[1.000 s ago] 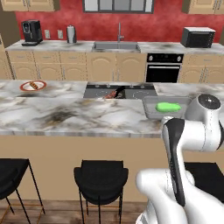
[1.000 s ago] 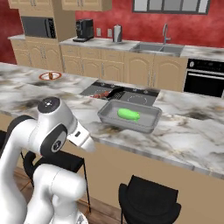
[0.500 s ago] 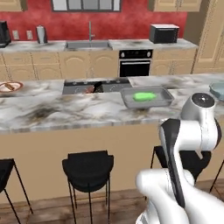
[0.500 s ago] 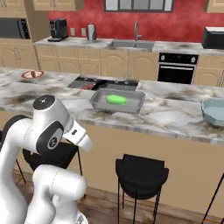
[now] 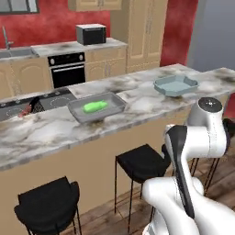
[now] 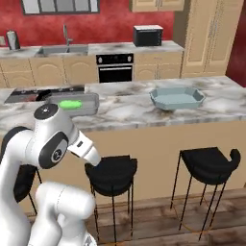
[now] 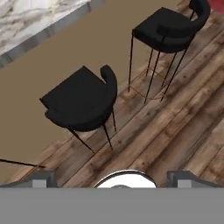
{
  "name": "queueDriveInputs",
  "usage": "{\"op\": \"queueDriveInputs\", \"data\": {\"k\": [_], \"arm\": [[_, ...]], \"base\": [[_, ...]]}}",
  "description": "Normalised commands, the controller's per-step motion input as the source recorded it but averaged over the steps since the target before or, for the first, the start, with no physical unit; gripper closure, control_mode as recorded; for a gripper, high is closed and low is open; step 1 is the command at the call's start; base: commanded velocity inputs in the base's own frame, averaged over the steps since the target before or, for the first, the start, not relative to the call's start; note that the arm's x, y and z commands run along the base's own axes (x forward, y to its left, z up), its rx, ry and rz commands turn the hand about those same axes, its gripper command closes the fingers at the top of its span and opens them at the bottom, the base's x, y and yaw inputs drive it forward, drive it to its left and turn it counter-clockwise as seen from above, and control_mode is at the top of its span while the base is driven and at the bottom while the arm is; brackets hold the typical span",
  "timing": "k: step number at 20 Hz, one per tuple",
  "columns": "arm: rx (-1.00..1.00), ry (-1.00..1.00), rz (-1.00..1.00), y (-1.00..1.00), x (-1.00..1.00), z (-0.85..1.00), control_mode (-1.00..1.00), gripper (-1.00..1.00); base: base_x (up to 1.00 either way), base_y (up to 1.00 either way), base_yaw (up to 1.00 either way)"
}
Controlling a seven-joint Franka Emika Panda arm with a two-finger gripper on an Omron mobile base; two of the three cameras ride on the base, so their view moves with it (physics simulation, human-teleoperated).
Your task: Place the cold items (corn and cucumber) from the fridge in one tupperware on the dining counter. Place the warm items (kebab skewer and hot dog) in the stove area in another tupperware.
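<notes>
jaws spread wide and empty above black stools (image 7: 83, 103) on wood floor (image 7: 175, 131) beside marble counter (image 6: 144, 108).

A: Was the black stovetop (image 5: 27, 104) fully visible?
B: No, the left edge cut it off, and the small reddish item (image 5: 28, 108) on it was too blurred to identify.

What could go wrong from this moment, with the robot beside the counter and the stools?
1. The base stands near the black stools; driving on could knock one over.
2. The grey tupperware with the cucumber lies close to the counter edge, so a careless reach might push it off.
3. The blue tupperware is empty; mixing warm and cold items is possible.
</notes>
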Motion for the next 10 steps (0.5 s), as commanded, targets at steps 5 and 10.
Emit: {"op": "queueDriveInputs", "data": {"k": [5,10], "arm": [[0.0,0.0,0.0,0.0,0.0,0.0,1.0,-1.0],[0.0,0.0,0.0,0.0,0.0,0.0,1.0,-1.0]], "base": [[0.29,-0.74,-0.6],[0.25,-0.99,-0.48]]}}
